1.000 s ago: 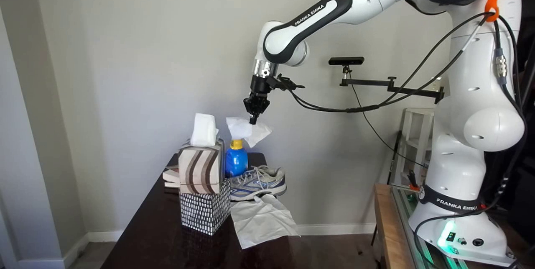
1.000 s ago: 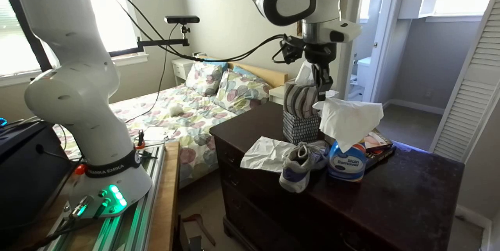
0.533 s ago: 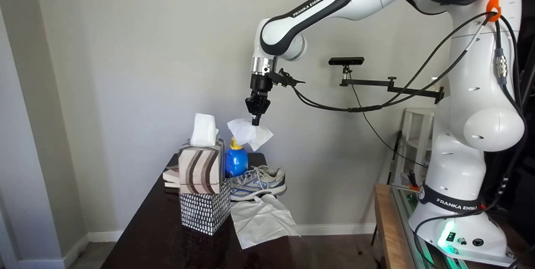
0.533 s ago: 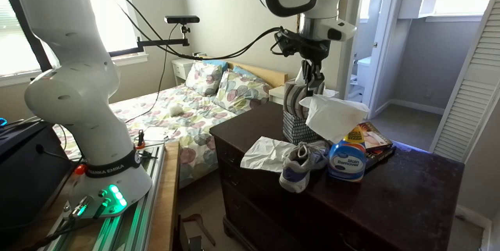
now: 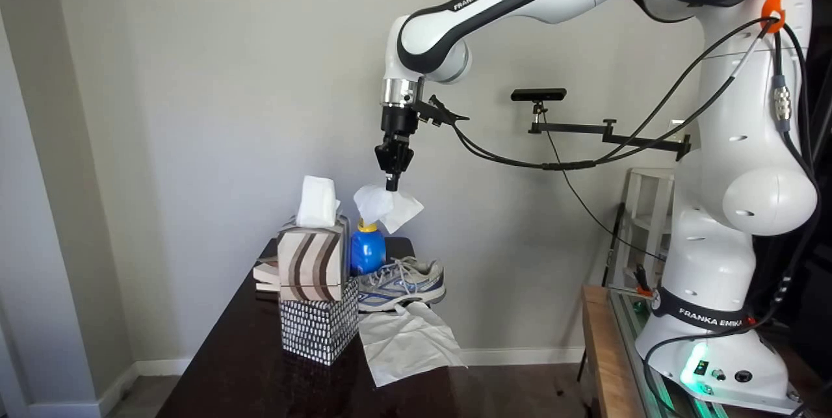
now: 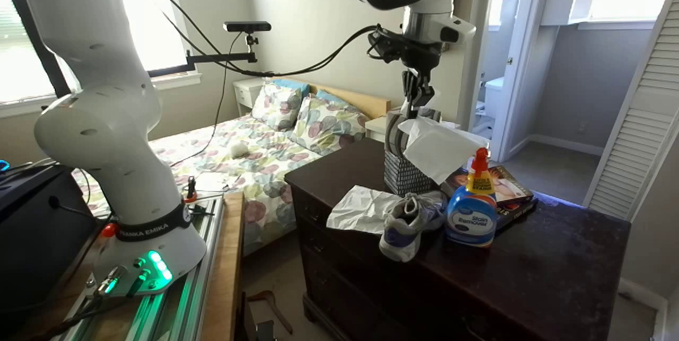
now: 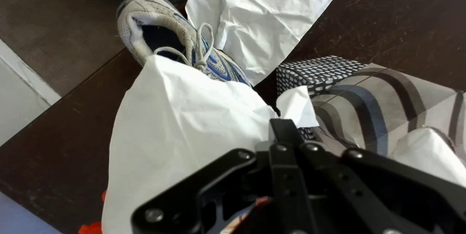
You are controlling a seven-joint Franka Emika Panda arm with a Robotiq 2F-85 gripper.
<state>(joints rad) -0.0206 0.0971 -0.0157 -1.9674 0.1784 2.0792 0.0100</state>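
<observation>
Gripper (image 7: pixel 286 126) pinches a white tissue (image 7: pixel 189 125) between fully closed fingers, holding it above the dresser (image 6: pixel 546 267).
In an exterior view, the striped tissue box (image 5: pixel 311 265) stands left of the hanging tissue, on top of a patterned box (image 5: pixel 318 324), with another tissue (image 5: pixel 317 201) poking up. Farther back, right of the boxes, is a blue spray bottle (image 5: pixel 368 252); a sneaker (image 5: pixel 402 285) rests to its right, and a loose sheet (image 5: pixel 409 346) lies on the sneaker's near side.
</observation>
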